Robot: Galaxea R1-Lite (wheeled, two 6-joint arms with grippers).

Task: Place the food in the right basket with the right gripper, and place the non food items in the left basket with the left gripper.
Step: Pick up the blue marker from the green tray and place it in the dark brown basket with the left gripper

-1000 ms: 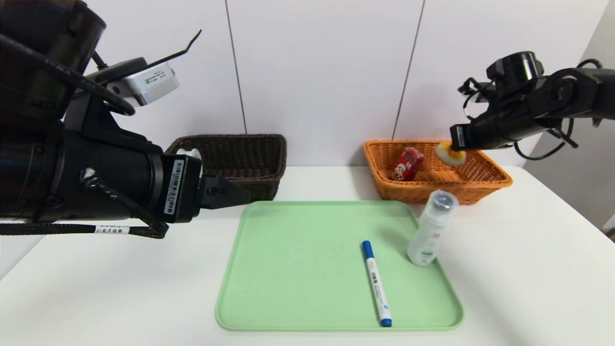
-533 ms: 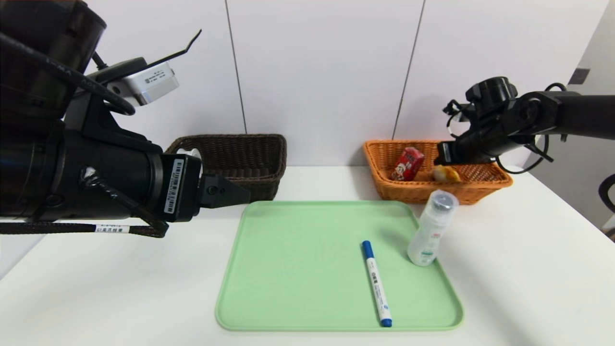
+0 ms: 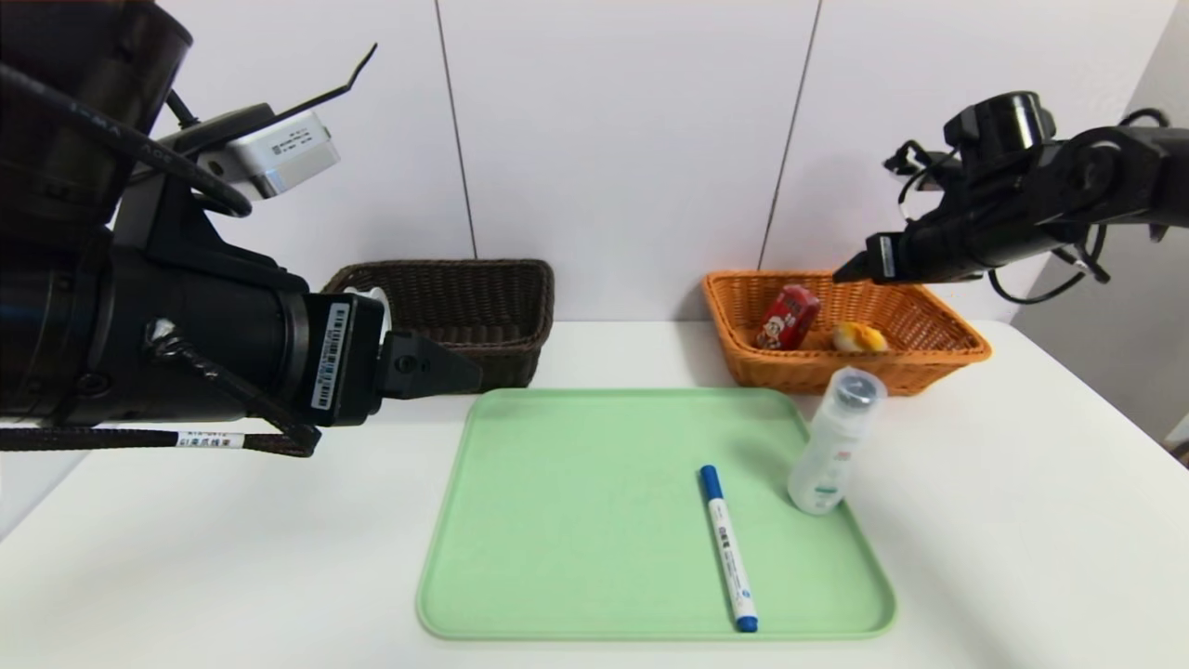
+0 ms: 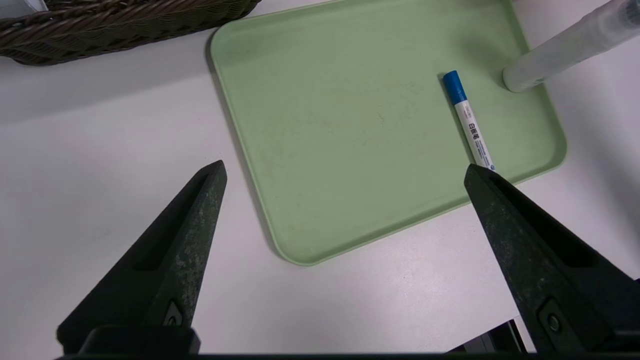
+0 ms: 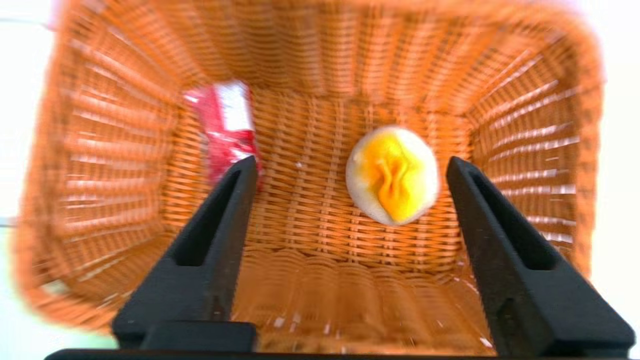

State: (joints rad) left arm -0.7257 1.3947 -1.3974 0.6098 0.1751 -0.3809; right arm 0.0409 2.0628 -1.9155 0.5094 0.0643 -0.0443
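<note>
pale round bun (image 5: 391, 175), orange top, red carton (image 5: 227, 131)

Bulky black arms, looping cables, barcode label (image 3: 325, 358), silver camera box (image 3: 279, 153)

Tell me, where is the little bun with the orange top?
The bun lies on the floor of the orange basket on the robot's right, beside the red drink carton, below the open right gripper.

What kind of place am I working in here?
Likely a lab test bench, not a home: a bare white table against plain white wall panels, with a green plastic tray set between two woven sorting baskets.
</note>
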